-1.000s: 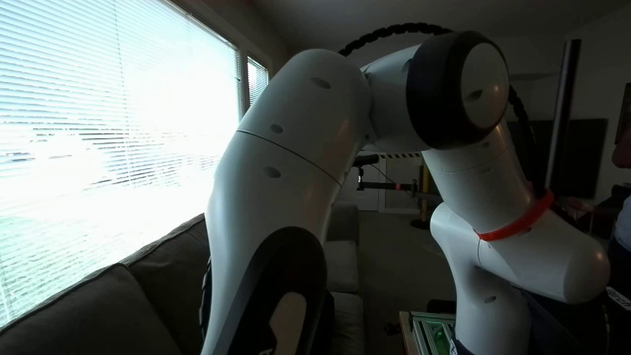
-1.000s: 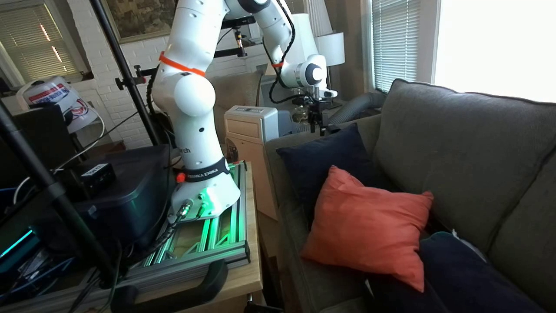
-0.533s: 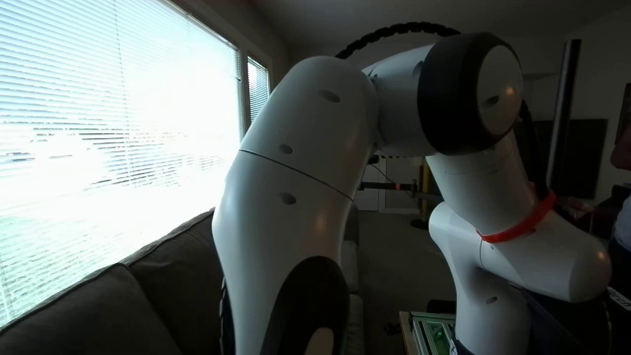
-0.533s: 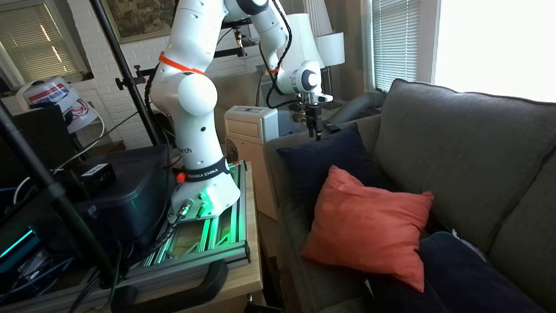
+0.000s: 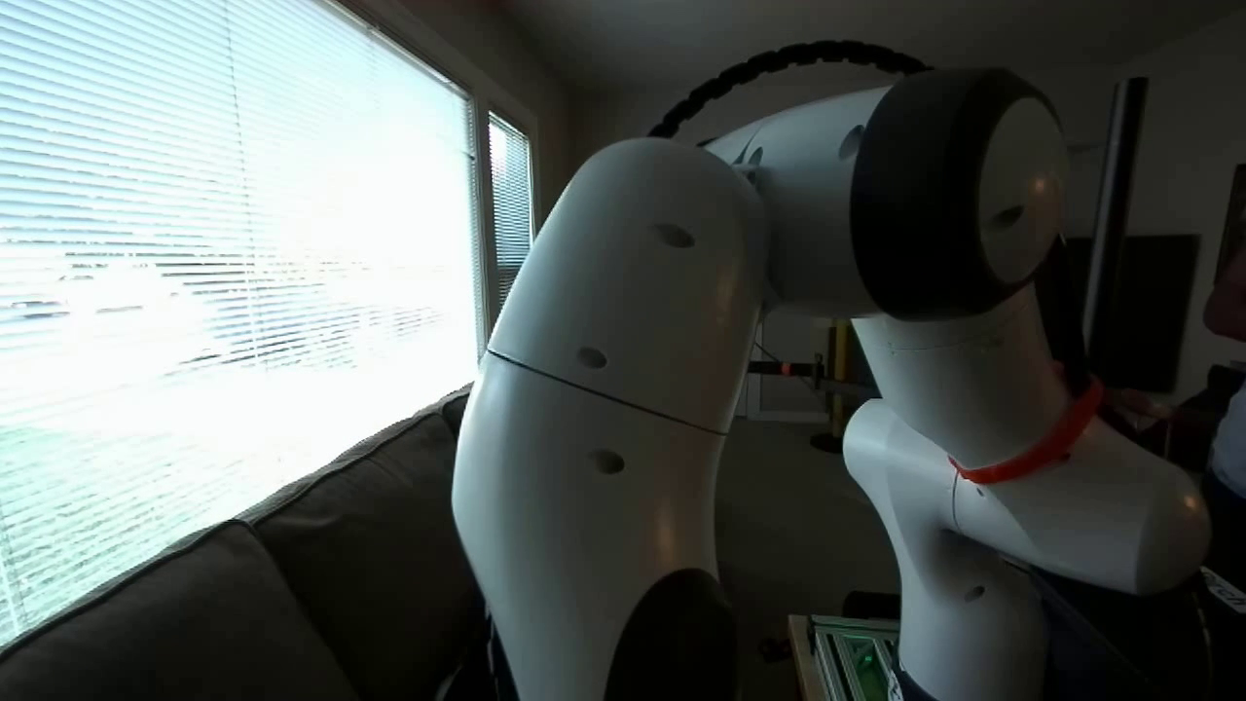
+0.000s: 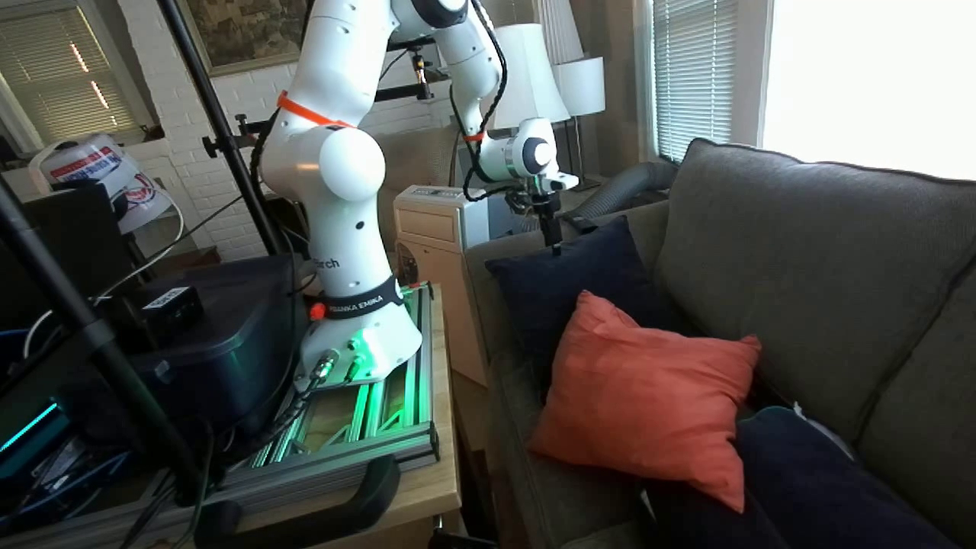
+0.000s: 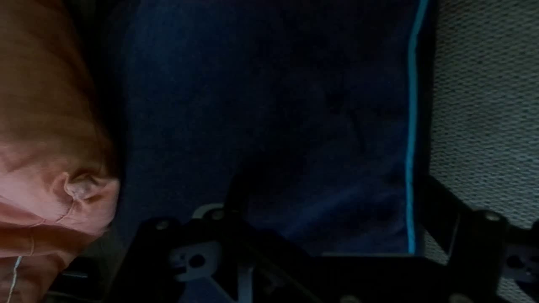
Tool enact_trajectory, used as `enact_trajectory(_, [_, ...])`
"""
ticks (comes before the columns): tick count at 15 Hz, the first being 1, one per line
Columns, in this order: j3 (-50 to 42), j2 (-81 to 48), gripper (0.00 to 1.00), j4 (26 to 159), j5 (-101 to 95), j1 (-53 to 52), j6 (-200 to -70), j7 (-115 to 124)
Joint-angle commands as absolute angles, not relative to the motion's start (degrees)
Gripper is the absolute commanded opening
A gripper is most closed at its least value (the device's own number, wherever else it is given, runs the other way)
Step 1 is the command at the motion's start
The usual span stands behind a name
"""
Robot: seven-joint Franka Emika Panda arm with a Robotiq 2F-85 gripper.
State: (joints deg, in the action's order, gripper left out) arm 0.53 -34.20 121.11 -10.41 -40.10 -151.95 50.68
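My gripper points down at the top of a dark navy cushion on the sofa's far end. In the wrist view my gripper is open, its two black fingers wide apart. The navy cushion lies between and beneath them, and its light-blue piping runs close to the right finger. Nothing is clamped between the fingers. The frames do not show for certain whether the fingertips touch the cushion. An orange cushion leans against the navy one; it also shows at the left of the wrist view. In an exterior view the arm hides the gripper.
The grey sofa has another dark cushion at its near end. A white portable unit stands beside the sofa arm. A grey hose and lamps stand behind the gripper. A black pole rises near the arm's base.
The gripper has moved down towards the navy cushion and slightly left in an exterior view. The forearm has lowered and shifted right in an exterior view. The cushions have not moved.
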Motion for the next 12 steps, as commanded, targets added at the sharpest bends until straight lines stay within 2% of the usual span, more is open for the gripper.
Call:
enact_trajectory(1, [-2.56, -34.93, 1.0, 123.04, -13.04, -43.97, -156.09, 54.59])
enact_trajectory(4, [-3.67, -35.27, 1.0, 123.95, -13.25, -46.02, -157.17, 53.9])
enact_trajectory(5, [-4.06, -35.29, 0.94, 124.28, -13.57, -46.68, -157.42, 53.29])
enact_trajectory(6, [-4.32, -35.44, 0.74, 124.53, -13.88, -47.28, -157.44, 52.89])
enact_trajectory(8, [-5.28, -35.71, 0.69, 124.69, -14.59, -48.65, -156.99, 53.08])
enact_trajectory(12, [-8.57, -36.81, 0.37, 124.28, -16.2, -51.99, -154.92, 54.51])
